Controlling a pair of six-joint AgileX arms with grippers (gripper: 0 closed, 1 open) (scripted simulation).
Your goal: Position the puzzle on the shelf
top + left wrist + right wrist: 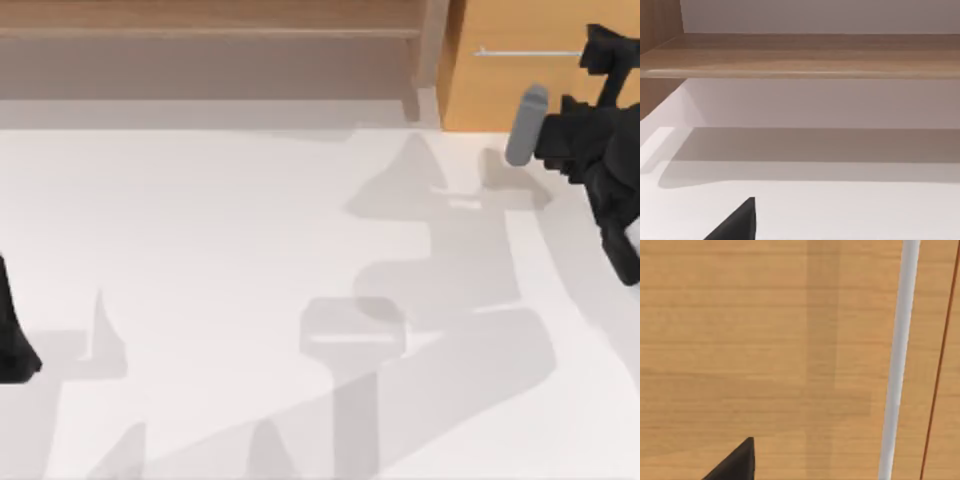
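Observation:
The puzzle is out of view. The shelf [210, 30] runs along the back of the table, a long light-brown board with an upright post [432, 50] at its right end; the left wrist view faces its board [805, 55] from low down. My right gripper [603, 58] hovers at the back right, close in front of the orange-tan cabinet [500, 90], near the right end of its silver bar handle [525, 52]. The right wrist view looks straight at the cabinet front [765, 350] and handle [897, 365]. My left arm [15, 340] sits parked at the left edge.
The white tabletop [250, 260] spreads between the arms, crossed only by arm shadows. A grey cylinder [527, 125] on the right arm sticks out toward the cabinet. A thin dark seam [940, 360] runs beside the handle.

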